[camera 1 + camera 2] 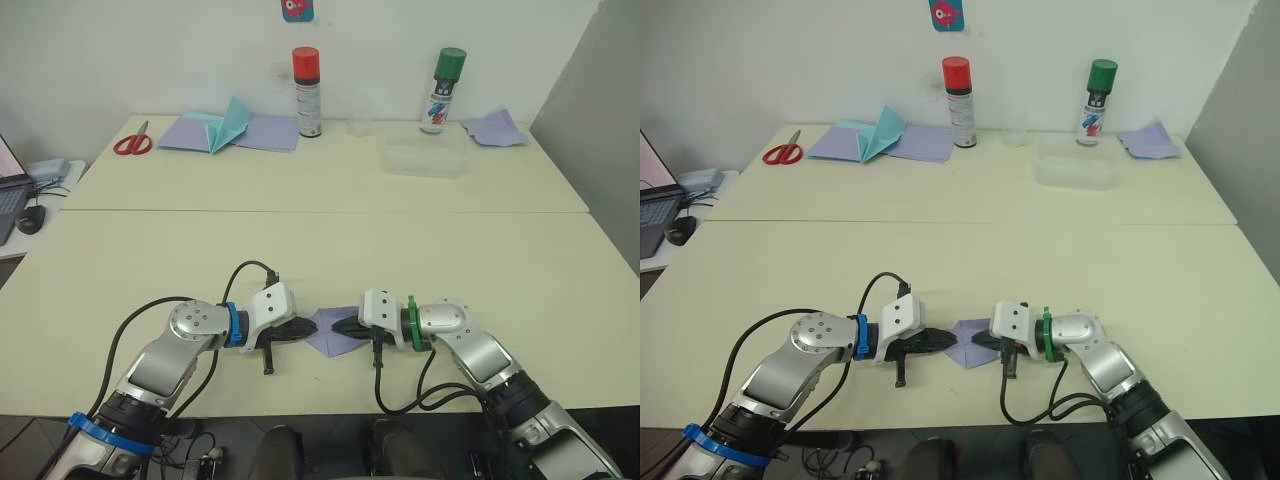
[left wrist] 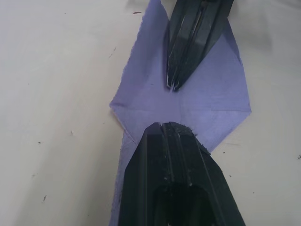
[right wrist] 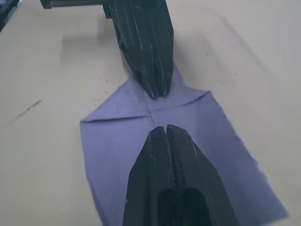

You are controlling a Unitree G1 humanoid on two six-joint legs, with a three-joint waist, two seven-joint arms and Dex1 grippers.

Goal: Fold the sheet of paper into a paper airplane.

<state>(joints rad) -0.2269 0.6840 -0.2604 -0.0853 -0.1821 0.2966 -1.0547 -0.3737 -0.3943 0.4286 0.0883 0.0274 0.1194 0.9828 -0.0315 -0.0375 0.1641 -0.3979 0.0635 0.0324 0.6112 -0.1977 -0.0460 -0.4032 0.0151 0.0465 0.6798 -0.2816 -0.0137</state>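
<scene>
- Count: one sheet of paper, lilac and creased, lies flat on the near tabletop directly between the two grippers.
- Count: two spray cans stand well beyond both grippers by the wall, one with a red cap, one with a green cap.
- Count: one pair of red-handled scissors, one teal folded paper piece resting on wider lilac sheets, one clear shallow container, and one further crumpled lilac sheet, all on the far tabletop, well apart from the grippers.
- Left gripper: its two black fingers are pressed together, tip resting on the sheet's edge nearest it.
- Right gripper: fingers likewise closed together, tip on the opposite part of the sheet; the two tips face each other, just apart, near the point where the creases cross.
- Whether either gripper pinches a paper layer cannot be told; both appear to press down on the surface.
- Hidden: each gripper covers the part of the sheet beneath it; the sheet's near corner runs out of the left wrist view.
- A laptop is cut off at the frame edge, far out beyond the left arm.
- Pose: both forearms lie low over the tabletop, wrists turned inward, grippers pointing at one another along one line.
</scene>
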